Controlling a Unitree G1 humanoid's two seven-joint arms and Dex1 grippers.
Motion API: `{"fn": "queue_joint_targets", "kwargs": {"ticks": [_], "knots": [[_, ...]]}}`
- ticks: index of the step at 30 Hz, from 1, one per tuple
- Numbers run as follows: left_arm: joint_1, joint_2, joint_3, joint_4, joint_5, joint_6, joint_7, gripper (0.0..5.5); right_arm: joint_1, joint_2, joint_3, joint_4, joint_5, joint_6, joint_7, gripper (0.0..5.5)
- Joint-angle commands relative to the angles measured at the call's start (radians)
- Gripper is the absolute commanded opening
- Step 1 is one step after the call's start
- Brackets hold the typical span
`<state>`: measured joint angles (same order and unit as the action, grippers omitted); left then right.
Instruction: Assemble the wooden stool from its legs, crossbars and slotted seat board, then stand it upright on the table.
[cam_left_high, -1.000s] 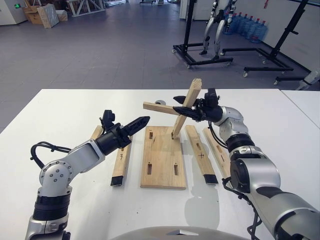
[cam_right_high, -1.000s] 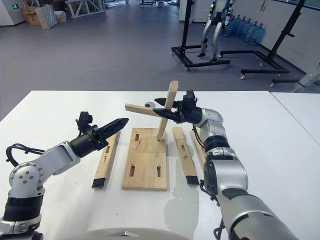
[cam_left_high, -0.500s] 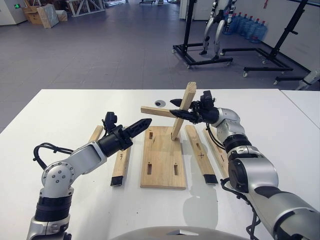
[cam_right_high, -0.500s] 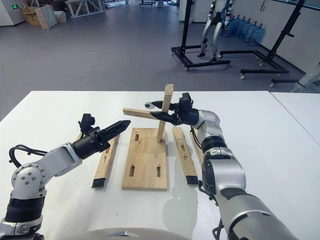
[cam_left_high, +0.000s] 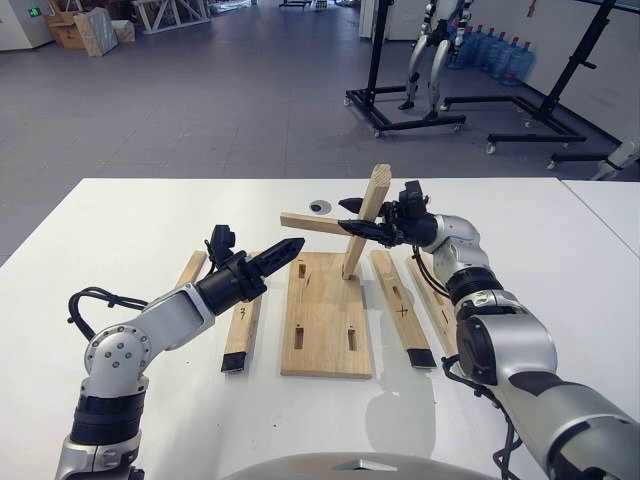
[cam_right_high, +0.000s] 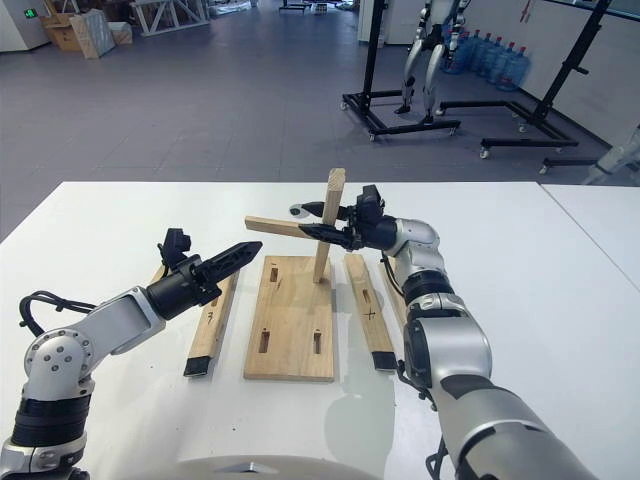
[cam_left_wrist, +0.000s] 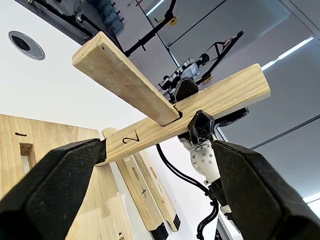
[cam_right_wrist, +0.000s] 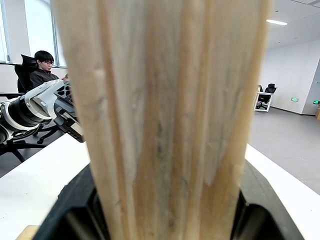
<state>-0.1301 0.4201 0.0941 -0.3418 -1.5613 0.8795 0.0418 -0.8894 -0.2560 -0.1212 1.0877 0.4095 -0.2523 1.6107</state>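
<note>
Left eye view, tilted leg (cam_left_high: 378, 190) standing on slotted seat board (cam_left_high: 325, 322)

Leg (cam_left_wrist: 225, 94) marked "2" (handwritten)

Reads as a robotics lab or test hall to me, not a home or a shop. I'm working at a white table (cam_left_high: 140, 220) in a big open hall with a bare grey floor (cam_left_high: 220, 90). Behind it are black gantry frames on castors (cam_left_high: 410, 124), and one has another humanoid robot (cam_left_high: 425, 50) in it; I can't tell whether it is hung or standing. Blue water jugs (cam_left_high: 495, 45) are lined up at the far wall. Wooden crates (cam_left_high: 95, 30) sit in the far left corner, with a green exit sign (cam_left_high: 36, 12) beside them. The right wrist cam catches an office end with a desk chair (cam_right_wrist: 270, 90), a strip ceiling light (cam_right_wrist: 277, 22) and tall windows (cam_right_wrist: 37, 30).
</note>
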Motion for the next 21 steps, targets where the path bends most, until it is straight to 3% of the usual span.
{"fn": "queue_joint_targets", "kwargs": {"ticks": [1, 21], "knots": [[-0.005, 0.002, -0.002, -0.003, 0.003, 0.013, 0.003, 4.09, -0.033, -0.015, 0.004, 0.0, -0.008, -0.014, 0.003, 2.06], [0.005, -0.008, -0.012, -0.013, 0.002, 0.011, 0.011, 4.09, -0.012, -0.005, 0.046, 0.005, -0.024, -0.043, 0.003, 2.06]]}}
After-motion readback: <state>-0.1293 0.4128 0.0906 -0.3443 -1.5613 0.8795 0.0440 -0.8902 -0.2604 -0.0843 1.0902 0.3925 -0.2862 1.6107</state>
